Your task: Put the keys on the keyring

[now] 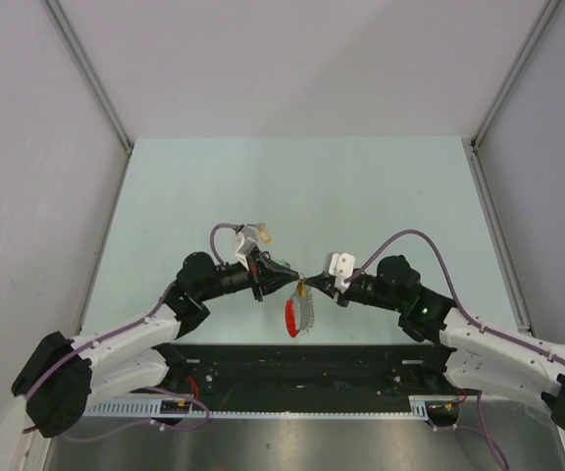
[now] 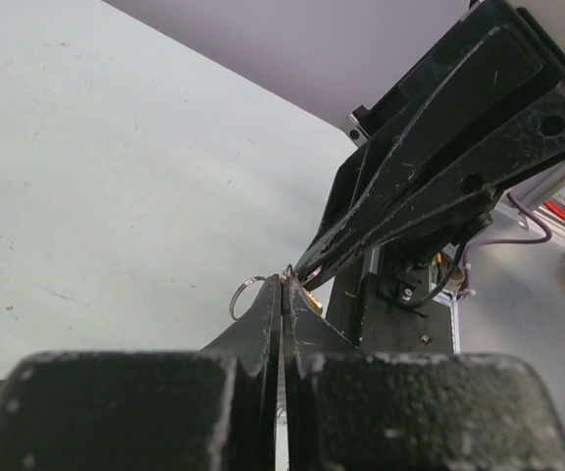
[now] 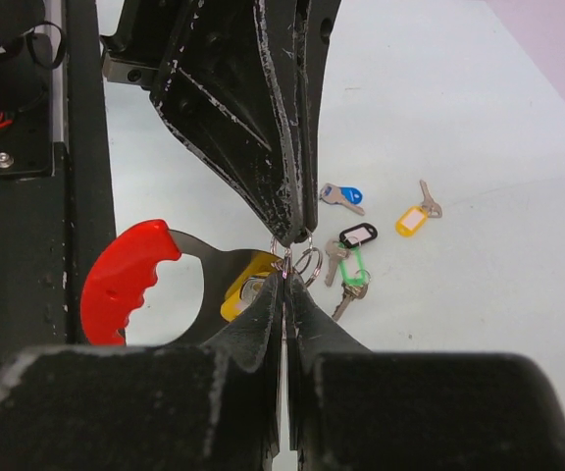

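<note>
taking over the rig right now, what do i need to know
Left end effector: shut. Right end effector: shut. Their tips meet nose to nose at a small ring; which one grips what is unclear.
Keyring hangs at that pinch with a yellow-tagged key against it; threaded or not, I cannot tell.
Loose on the table: blue key, black-tagged key, green-tagged key, orange-tagged key.
Left to do: thread those four on.
</note>
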Robot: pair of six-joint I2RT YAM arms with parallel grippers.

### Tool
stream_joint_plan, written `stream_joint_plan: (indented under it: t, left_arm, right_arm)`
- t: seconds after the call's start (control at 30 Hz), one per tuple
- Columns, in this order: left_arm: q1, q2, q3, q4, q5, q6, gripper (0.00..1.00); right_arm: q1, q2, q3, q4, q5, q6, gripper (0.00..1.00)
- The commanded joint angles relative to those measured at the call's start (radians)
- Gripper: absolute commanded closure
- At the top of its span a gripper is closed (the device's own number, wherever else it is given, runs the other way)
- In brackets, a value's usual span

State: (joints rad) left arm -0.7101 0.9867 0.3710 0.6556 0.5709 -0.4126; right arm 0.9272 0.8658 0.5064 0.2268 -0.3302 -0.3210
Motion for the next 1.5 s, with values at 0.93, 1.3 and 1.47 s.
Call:
stream_joint_plan:
  t: [0.93, 1.3, 1.47]
  left_arm:
    - [0.003, -0.123, 0.233, -0.56, -0.02, 0.409, 0.35]
    - [0.015, 0.098, 0.473, -0.99, 0.205, 0.886, 0.25]
    - [0.015, 0.17, 0.511, -1.045, 0.248, 0.931, 0.33]
  right_arm:
    - [0.064, 0.073, 0.19, -0.277, 0.068, -0.15, 1.0]
    - [0.064, 0.068, 0.19, -0.296, 0.057, -0.161, 1.0]
    - [0.064, 0.062, 0.192, -0.297, 0.051, -0.162, 1.0]
